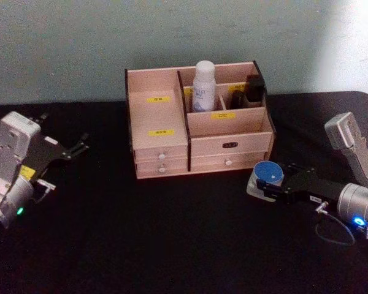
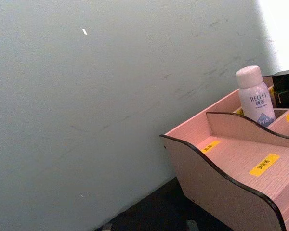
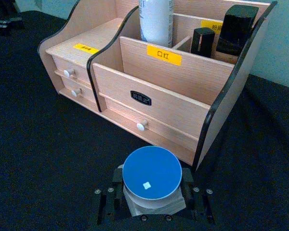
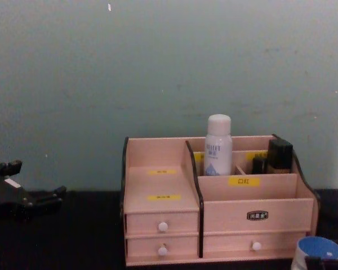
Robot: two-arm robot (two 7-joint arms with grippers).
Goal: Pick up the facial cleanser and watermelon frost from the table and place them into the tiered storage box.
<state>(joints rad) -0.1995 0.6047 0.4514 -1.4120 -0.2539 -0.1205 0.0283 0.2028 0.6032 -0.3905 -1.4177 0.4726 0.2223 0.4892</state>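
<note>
1. Tiered storage box [image 1: 233,122]: ahead of the right gripper and toward the robot's left, its front right corner just beside the fingertips; open compartments higher than the gripper.
2. Left gripper [image 1: 83,143]: parked well apart to the left, fingers parted, empty; the farther arm.
3. Right gripper [image 3: 153,199]: low, arm reaching forward, fingers closed against both sides of item 5.
4. Facial cleanser [image 1: 203,86]: upright in a rear compartment, already stowed.
5. Watermelon frost [image 3: 152,172]: between the right fingers, axis upright, blue lid up. Judgement: lift, then carry forward-left.
</note>
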